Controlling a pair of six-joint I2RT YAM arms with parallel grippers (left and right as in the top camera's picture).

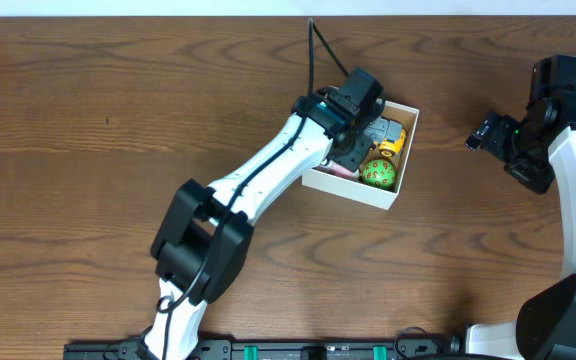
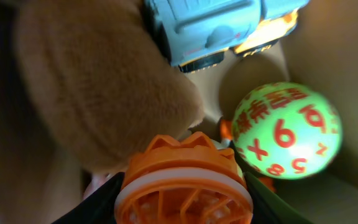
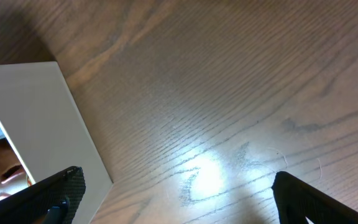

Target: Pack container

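Up close, a round orange plastic toy with a white ring [image 2: 182, 186] sits low in the middle, held in the left gripper [image 2: 184, 211], whose dark fingers [image 2: 95, 204] flank it on both sides. A brown plush toy [image 2: 98, 81] fills the left and touches the orange piece. Just to the right lies a green ball with red numbers [image 2: 288, 130]. Above it is a pale blue and yellow toy truck [image 2: 216, 28]. The tan cardboard box wall [image 2: 347, 56] stands behind them.

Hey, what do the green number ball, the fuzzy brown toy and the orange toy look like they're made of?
The green ball: likely smooth, glossy plastic or rubber; it shows a soft sheen. The brown toy: plush fabric, visibly fuzzy nap. The orange toy: hard moulded plastic, with crisp ribs and a white ring.
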